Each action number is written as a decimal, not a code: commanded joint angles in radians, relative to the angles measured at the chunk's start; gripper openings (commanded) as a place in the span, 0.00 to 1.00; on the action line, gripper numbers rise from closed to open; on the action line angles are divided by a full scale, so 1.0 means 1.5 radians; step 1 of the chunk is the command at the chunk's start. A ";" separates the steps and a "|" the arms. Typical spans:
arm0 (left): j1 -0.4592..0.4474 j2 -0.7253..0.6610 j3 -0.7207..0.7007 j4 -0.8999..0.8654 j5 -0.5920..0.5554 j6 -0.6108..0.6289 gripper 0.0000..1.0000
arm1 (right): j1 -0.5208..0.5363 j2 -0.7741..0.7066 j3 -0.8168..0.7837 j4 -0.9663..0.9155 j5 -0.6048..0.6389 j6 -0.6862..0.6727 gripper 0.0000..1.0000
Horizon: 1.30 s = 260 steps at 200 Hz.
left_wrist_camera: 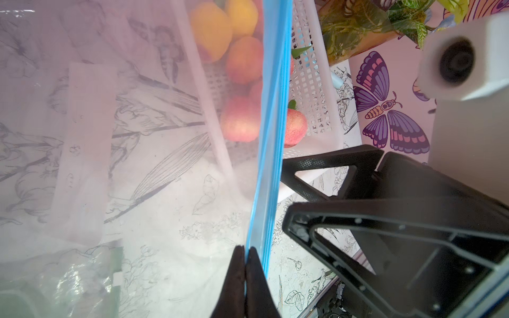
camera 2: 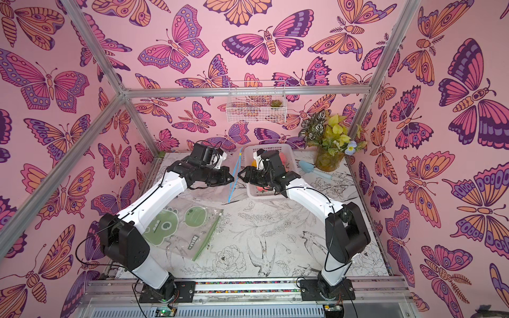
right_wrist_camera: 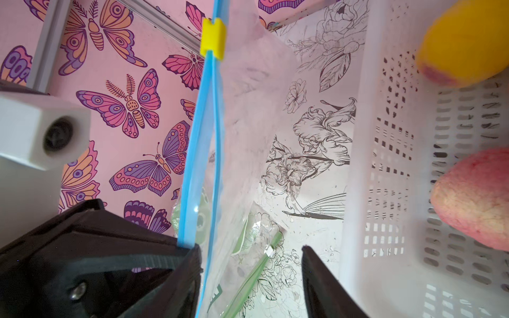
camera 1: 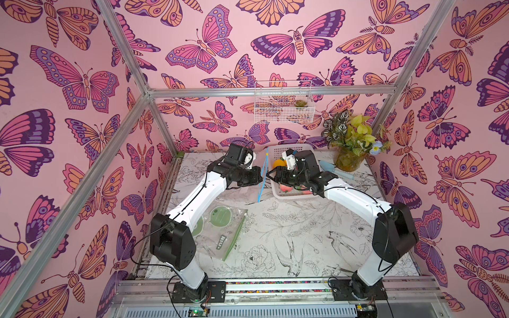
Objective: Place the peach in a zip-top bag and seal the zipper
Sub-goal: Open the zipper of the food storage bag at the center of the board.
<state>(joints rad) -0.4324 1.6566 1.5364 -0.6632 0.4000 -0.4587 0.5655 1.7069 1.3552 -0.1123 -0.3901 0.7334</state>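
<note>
1. Bench [camera 1: 303,236]: white top w/ black line-art flowers & birds. Carries all items below exc. nos. 2 & 5.
2. Zip-top bag [left_wrist_camera: 154,154]: clear film, blue zipper [left_wrist_camera: 271,132]. Held upright off the bench btwn the two arms, just beside no. 3. Zipper strips stand parted below the yellow slider [right_wrist_camera: 212,38], which sits near one end of the track. Fruit seen through the film lies behind it, in no. 3.
 - Left claw [left_wrist_camera: 244,254]: jaws pressed tight together on the bag, just by the zipper.
 - Right claw [left_wrist_camera: 285,191]: jaws apart, roughly half spread, tips just beside the zipper edge. Contact w/ film: cannot tell.
3. Basket [left_wrist_camera: 311,82]: white perforated plastic, back of bench, under right arm. Contents: several peaches, e.g. pink-red peach [right_wrist_camera: 473,198], plus yellow-orange fruit [right_wrist_camera: 465,38].
4. Second bag [camera 1: 223,234]: clear, green cartoon print, green zipper. Lies flat on bench by left arm, well apart from no. 3.
5. Wire basket [camera 1: 261,114]: white, hung on back wall. Contents: small succulent [camera 1: 300,103].
6. Vase [camera 1: 347,162]: glass, back right corner of bench. Contents: leafy stems, yellow-green foliage, pale blue flower [camera 1: 376,148].
7. Hand tool [camera 1: 334,168]: pale blue, lies on bench btwn nos. 3 & 6.
</note>
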 commanded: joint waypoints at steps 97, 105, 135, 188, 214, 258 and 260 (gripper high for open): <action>-0.003 -0.004 0.006 0.010 0.055 -0.005 0.00 | 0.016 0.055 0.087 -0.076 0.045 -0.020 0.50; -0.003 -0.006 0.006 0.012 0.052 -0.006 0.00 | 0.019 0.060 0.095 -0.093 0.059 -0.022 0.49; -0.002 -0.013 0.007 0.015 0.034 -0.002 0.00 | 0.030 0.077 0.123 -0.150 0.113 -0.042 0.49; -0.002 -0.001 0.025 0.017 0.053 0.002 0.00 | 0.053 0.114 0.189 -0.226 0.177 -0.084 0.54; 0.002 -0.004 0.041 0.012 0.038 0.020 0.00 | 0.066 0.130 0.210 -0.261 0.245 -0.107 0.55; 0.005 -0.009 0.083 -0.051 -0.079 0.068 0.00 | 0.067 0.128 0.234 -0.339 0.378 -0.127 0.54; 0.005 -0.010 0.084 -0.054 -0.088 0.070 0.00 | 0.067 0.126 0.235 -0.340 0.382 -0.127 0.54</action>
<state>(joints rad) -0.4316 1.6569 1.6253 -0.6765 0.4011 -0.4202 0.6632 1.8992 1.6676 -0.5156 0.0223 0.5800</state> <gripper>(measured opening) 0.040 0.546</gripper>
